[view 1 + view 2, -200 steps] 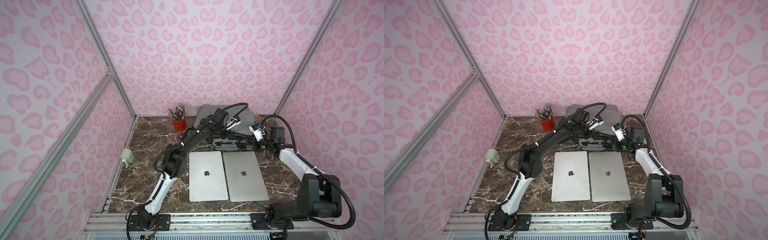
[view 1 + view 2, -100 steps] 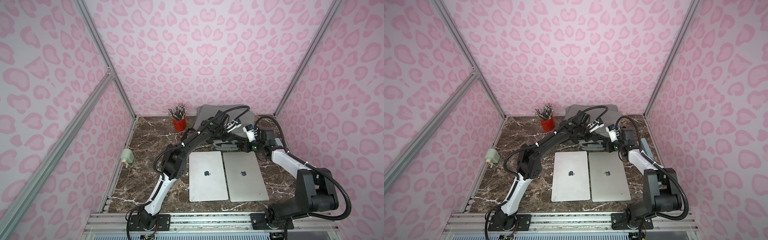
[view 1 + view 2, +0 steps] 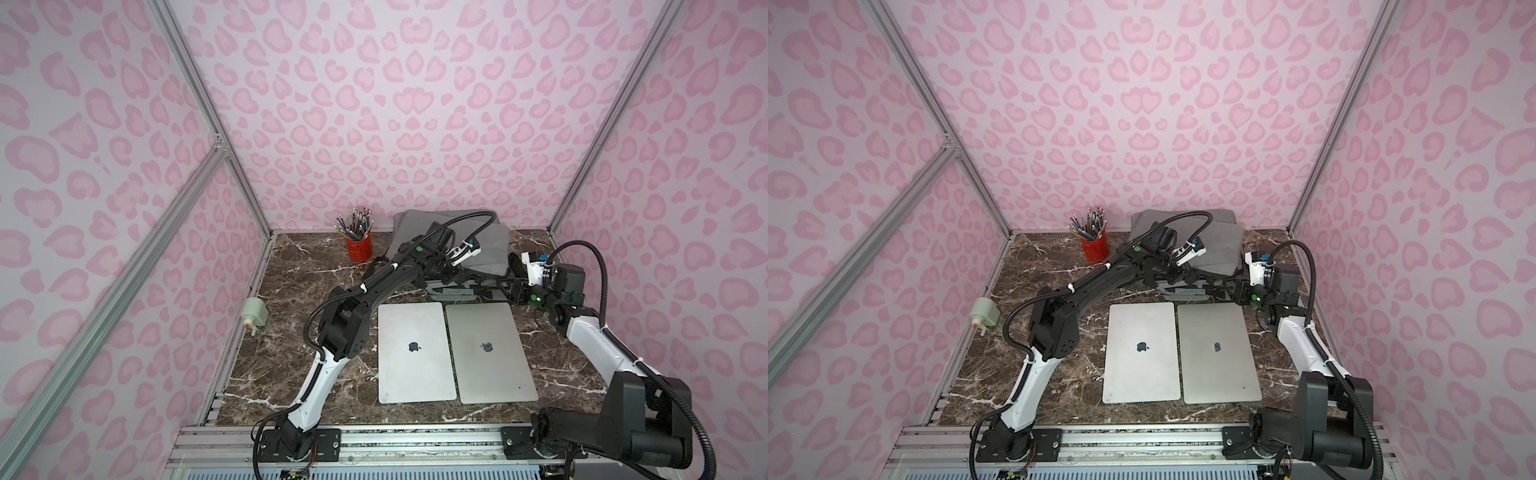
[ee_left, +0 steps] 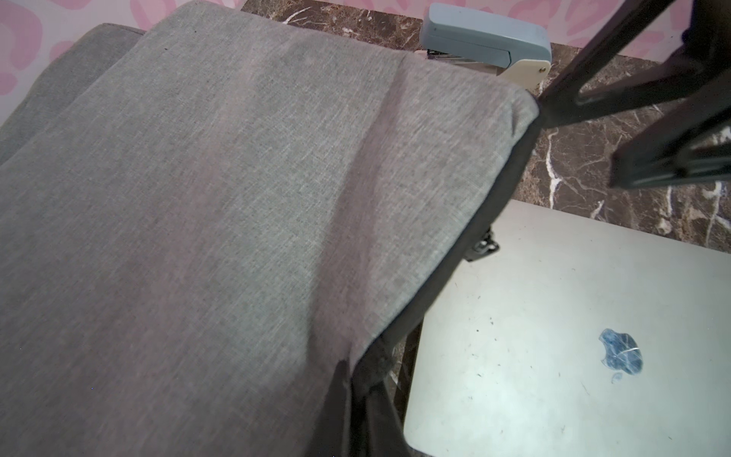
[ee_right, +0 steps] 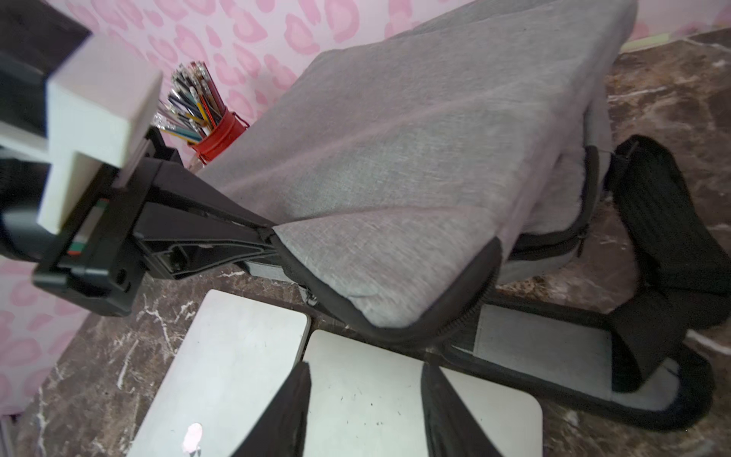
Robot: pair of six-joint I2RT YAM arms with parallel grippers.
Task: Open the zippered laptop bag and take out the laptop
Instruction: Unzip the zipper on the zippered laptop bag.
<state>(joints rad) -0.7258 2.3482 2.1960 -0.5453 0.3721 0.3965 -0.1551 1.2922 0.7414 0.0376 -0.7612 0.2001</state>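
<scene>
The grey zippered laptop bag point(image 3: 486, 249) point(image 3: 1221, 245) lies at the back of the table. Its top flap point(image 5: 415, 158) point(image 4: 237, 198) is raised along the front edge, and the zipper gapes there. My left gripper point(image 3: 455, 275) point(image 4: 352, 372) point(image 5: 269, 233) is shut on that flap's black edge. The inside of the bag is hidden. Two silver laptops point(image 3: 413, 351) point(image 3: 488, 351) lie side by side in front of the bag. My right gripper point(image 3: 505, 286) point(image 5: 364, 372) stands open over the far edge of the right-hand laptop point(image 5: 364, 399), holding nothing.
A red cup of pencils point(image 3: 358, 245) stands at the back left of the bag. A pale green dispenser point(image 3: 254, 314) sits by the left wall. A blue-grey stapler point(image 4: 486, 39) lies to the right of the bag. The bag's black strap point(image 5: 664, 237) loops on the table at its right end.
My right gripper was shut and now stands open. Its arm swung in toward the bag, then drew back to the right. The left gripper has kept its hold on the flap.
</scene>
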